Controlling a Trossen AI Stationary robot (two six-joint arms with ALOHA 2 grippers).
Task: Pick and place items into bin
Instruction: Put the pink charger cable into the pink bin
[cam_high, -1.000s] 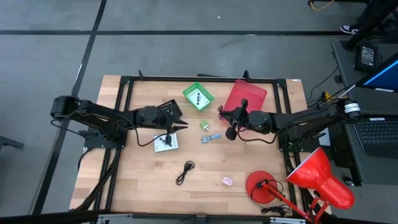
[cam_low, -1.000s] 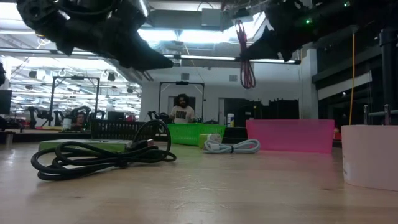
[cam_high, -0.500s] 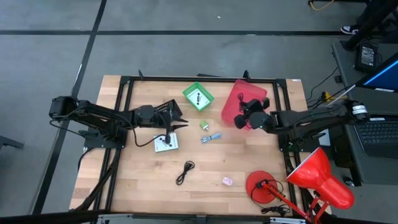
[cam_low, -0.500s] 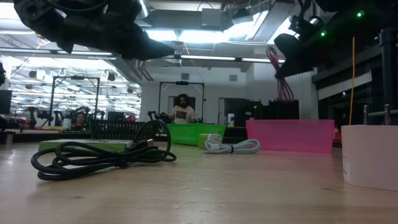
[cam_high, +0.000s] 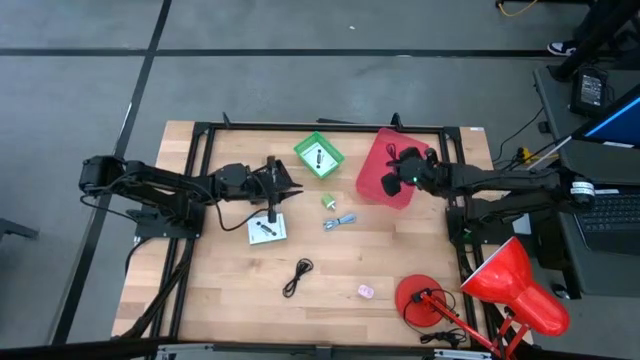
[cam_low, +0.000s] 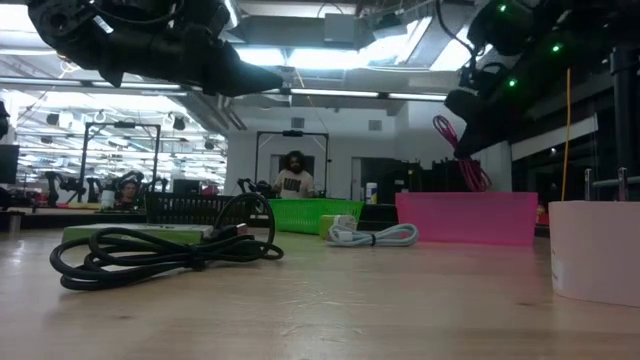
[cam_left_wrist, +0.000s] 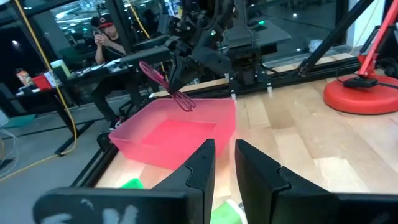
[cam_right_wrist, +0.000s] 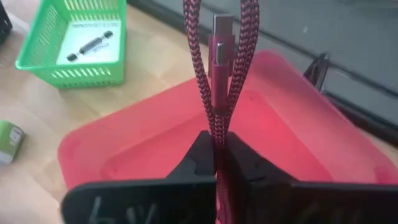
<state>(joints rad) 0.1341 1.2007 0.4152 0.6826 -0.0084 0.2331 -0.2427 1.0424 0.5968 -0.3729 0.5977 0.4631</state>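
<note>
You're straight above the table (cam_high: 230, 300) up high; the low camera looks level across it, close to the black cable (cam_low: 160, 250). Both wrist cameras share the red bin (cam_left_wrist: 180, 134) (cam_right_wrist: 311, 149).

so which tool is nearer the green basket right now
Left. The left tool hangs just beside the green basket, above the white card. The right tool, shut on the red cable, is farther off, over the red bin.

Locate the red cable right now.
The red cable hangs from the shut right gripper above the red bin, at the table's far right in the high view.
</note>
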